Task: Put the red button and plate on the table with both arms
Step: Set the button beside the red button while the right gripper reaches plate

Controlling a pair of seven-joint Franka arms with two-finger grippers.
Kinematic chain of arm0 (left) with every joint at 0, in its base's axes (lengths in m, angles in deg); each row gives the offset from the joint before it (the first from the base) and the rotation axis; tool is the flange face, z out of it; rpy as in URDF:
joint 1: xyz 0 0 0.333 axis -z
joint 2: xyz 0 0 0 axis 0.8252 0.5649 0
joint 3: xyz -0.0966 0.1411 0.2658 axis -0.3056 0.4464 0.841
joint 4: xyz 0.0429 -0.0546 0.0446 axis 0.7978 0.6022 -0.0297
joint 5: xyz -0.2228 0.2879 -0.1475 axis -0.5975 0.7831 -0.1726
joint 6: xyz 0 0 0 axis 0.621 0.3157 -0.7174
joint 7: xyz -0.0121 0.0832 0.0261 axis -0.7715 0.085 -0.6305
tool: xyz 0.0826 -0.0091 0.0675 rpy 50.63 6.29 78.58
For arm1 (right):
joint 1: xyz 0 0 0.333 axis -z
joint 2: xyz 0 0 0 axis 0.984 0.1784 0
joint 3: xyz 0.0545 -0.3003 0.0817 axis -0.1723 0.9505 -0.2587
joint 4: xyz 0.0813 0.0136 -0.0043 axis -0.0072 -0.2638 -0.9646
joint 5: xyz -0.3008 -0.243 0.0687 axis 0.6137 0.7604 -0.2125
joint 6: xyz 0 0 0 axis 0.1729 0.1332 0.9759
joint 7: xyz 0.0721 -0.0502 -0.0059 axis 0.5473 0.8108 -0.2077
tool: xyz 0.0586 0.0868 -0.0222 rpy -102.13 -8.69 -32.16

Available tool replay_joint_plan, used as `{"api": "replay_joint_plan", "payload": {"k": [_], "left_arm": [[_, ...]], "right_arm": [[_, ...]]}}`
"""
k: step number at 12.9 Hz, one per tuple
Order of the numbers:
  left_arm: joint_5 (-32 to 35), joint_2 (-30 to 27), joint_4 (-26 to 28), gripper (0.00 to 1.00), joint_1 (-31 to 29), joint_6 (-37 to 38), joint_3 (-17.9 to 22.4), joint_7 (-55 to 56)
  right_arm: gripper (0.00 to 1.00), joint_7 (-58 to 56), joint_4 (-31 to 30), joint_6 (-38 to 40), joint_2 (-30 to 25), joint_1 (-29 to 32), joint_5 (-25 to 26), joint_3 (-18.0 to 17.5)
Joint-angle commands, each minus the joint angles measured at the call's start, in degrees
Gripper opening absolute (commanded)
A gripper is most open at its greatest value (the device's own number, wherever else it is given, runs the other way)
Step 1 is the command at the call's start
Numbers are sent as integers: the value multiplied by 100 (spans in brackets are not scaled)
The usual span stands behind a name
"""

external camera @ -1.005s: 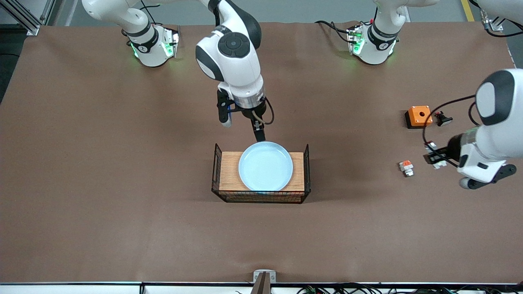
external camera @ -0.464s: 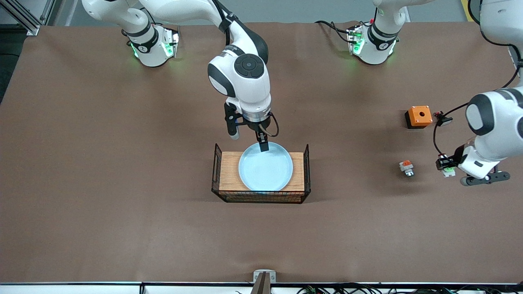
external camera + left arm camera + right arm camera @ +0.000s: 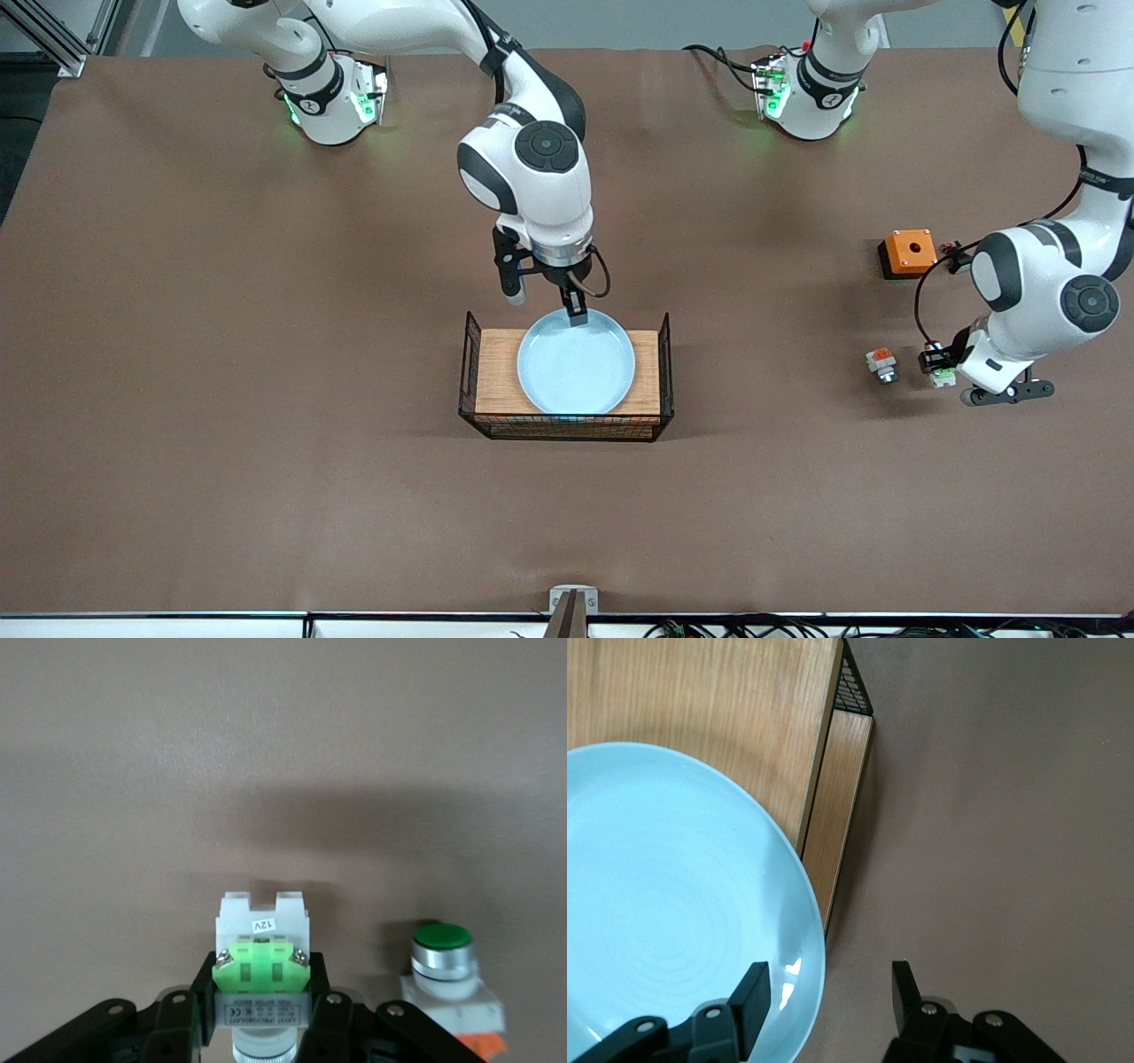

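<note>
The pale blue plate (image 3: 576,363) lies on the wooden board (image 3: 496,372). My right gripper (image 3: 543,301) is open over the plate's rim that faces the robots. In the right wrist view one finger (image 3: 751,1003) stands inside the plate (image 3: 673,904) and the other finger (image 3: 902,992) stands outside it, apart from the rim. My left gripper (image 3: 935,363) is shut on the red button (image 3: 261,943) across its green block. It holds the button low over the brown table (image 3: 266,354), toward the left arm's end. The button's red cap is hidden.
A similar small part with an orange block (image 3: 881,363) lies on the table close beside the held button. An orange box with a hole (image 3: 908,252) and a small dark part (image 3: 955,252) lie nearer the robots. Black wire mesh (image 3: 567,428) frames the board.
My right gripper came down onto the plate's rim and its fingers drew closer together. My left arm swung in and carried the button toward the orange-block part.
</note>
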Motion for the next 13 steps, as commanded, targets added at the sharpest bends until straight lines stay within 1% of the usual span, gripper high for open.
{"api": "replay_joint_plan", "payload": {"k": [1,2,3,4,6,8,9,11,13], "left_arm": [[127,8,-25,71,-69,-80,-49,-58],[127,-35,-17,94,-60,-80,-49,-66],[127,-201,-8,99,-69,-46,-57,-93],[127,-429,-8,99,-60,33,-49,-154],[127,-999,-60,99,-60,506,-66,-198],[110,-1667,-131,99,-25,1060,-110,-94],[92,-2001,-209,99,-25,1375,-232,-67],[57,-2564,-324,99,-42,2069,-277,30],[48,-2934,-630,99,-25,2702,-295,30]], "right_arm": [[52,73,184,-20,150,42,179,-44],[51,55,184,-72,159,24,205,-44],[50,55,184,-90,168,24,257,-44],[49,55,184,-99,194,33,267,-44],[40,38,184,-108,194,42,275,-44],[37,2,184,-108,203,42,275,-44],[29,-7,184,-116,212,42,275,-44],[18,-190,184,-116,221,24,275,-44],[9,-209,192,-116,221,33,267,-44]]}}
